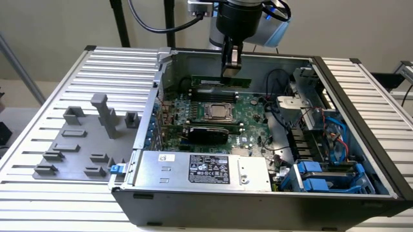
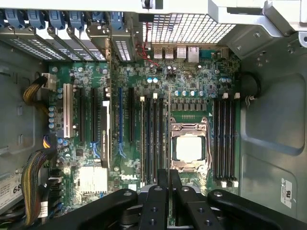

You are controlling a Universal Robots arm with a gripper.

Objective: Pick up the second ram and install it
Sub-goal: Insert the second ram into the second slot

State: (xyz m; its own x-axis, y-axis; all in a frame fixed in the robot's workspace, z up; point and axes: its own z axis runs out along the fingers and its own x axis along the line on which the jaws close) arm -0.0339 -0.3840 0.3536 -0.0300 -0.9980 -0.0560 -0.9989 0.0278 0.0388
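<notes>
The second ram [image 1: 219, 80], a long green stick, hangs level above the back of the motherboard [image 1: 248, 123] inside the open computer case. My gripper [image 1: 231, 67] comes down from above and is shut on the stick's top edge, right of its middle. In the wrist view the dark fingertips [image 2: 163, 184] are pressed together, and a thin edge of the ram [image 2: 169, 129] runs out from between them over the board. That edge lies between the long memory slots [image 2: 152, 139] and the CPU socket [image 2: 189, 146]. More slots [image 2: 225, 139] lie on the socket's other side.
Grey fixture blocks [image 1: 84, 140] stand on the ribbed table at the exterior view's left. Inside the case are the power supply [image 1: 206, 169] at the front, blue drive bays [image 1: 322, 176] at the right, and black cables [image 1: 284, 96] near the back right wall.
</notes>
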